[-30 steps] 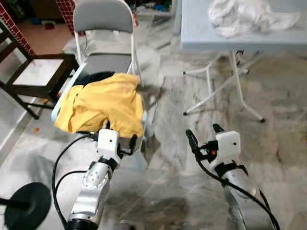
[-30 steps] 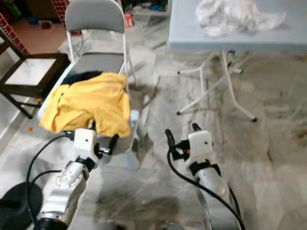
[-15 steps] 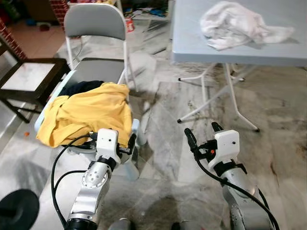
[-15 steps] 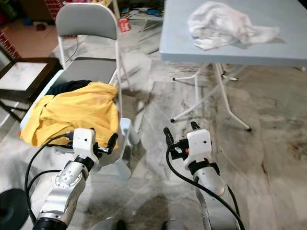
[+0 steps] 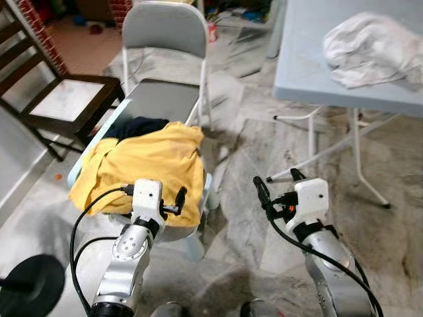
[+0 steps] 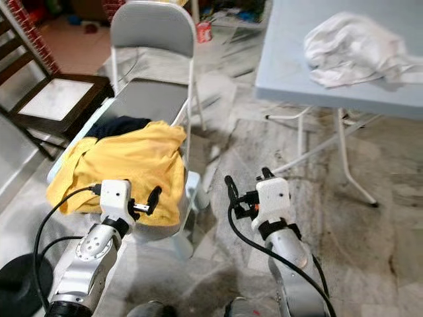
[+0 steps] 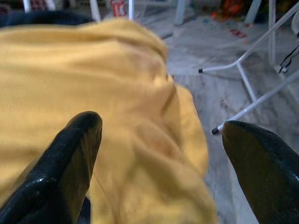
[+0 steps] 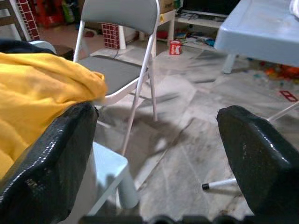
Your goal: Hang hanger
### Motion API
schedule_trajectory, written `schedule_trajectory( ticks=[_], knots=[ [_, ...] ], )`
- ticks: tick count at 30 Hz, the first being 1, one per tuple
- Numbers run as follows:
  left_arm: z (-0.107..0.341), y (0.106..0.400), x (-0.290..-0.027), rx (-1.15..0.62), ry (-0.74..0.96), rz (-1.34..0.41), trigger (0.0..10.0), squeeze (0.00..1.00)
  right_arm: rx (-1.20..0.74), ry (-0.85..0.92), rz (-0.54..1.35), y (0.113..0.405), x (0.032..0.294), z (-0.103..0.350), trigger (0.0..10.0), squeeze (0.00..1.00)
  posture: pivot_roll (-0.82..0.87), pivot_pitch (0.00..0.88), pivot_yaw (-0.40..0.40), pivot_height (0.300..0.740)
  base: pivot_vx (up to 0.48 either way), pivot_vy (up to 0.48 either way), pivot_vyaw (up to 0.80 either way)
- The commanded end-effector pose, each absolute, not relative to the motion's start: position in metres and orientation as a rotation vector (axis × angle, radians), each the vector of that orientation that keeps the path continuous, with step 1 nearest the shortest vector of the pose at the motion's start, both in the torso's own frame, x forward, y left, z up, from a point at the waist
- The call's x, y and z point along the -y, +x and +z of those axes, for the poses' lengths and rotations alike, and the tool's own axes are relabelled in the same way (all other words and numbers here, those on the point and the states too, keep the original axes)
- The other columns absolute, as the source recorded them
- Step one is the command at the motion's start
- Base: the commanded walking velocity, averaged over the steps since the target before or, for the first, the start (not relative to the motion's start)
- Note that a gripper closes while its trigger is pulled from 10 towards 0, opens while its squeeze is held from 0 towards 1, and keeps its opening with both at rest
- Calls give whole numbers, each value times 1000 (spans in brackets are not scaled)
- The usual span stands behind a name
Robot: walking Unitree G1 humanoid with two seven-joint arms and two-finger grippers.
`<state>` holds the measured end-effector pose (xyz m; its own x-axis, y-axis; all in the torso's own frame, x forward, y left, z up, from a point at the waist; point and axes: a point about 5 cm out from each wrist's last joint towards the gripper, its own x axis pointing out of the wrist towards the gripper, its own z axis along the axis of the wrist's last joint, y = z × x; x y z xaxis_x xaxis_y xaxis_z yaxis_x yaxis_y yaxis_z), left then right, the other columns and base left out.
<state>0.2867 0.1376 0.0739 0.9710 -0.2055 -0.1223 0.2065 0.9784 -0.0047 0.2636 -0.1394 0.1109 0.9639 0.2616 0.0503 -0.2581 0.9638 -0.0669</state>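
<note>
A heap of clothing [image 5: 142,168] lay on a low stool [image 5: 198,218] ahead of me on my left, with a folding chair [image 5: 165,72] directly behind it and a wooden chair [image 5: 63,105] farther left. A table [image 5: 310,72] stood ahead on my right, a crumpled cloth [image 5: 370,49] on it. A round stand base [image 5: 33,290] sat on the floor near my left side.

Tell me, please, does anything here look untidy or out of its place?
Yes. A yellow garment lies crumpled over a low pale-blue stool instead of hanging, and a white cloth sits bunched on the grey folding table. No hanger can be made out.
</note>
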Motion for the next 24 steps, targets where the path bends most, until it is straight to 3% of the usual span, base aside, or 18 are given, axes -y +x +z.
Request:
schedule_trajectory(
  ticks=[1, 8, 16, 22, 24],
  knots=[
    [69, 283, -151, -143, 30, -176, 10000, 0, 58, -44, 290, 262, 130, 111, 10000, 0, -10, 206, 33, 740, 274, 0, 0],
    [75, 287, -154, -106, 60, -146, 10000, 0, 41, -43, 284, 260, 132, 106, 10000, 0, 0, 199, 30, 740, 112, 0, 0],
    [105, 323, -182, -30, 138, -106, 10000, 0, 21, -29, 311, 259, 125, 103, 10000, 0, 16, 187, 15, 740, 0, 0, 0],
    [106, 341, -190, -112, 143, -82, 10000, 0, 16, -24, 336, 259, 122, 104, 10000, 0, 8, 199, 19, 740, 0, 0, 0],
    [95, 347, -189, -214, 157, -100, 10000, 0, 13, -26, 336, 258, 125, 104, 10000, 0, 1, 209, 27, 740, 0, 0, 0]
  ],
)
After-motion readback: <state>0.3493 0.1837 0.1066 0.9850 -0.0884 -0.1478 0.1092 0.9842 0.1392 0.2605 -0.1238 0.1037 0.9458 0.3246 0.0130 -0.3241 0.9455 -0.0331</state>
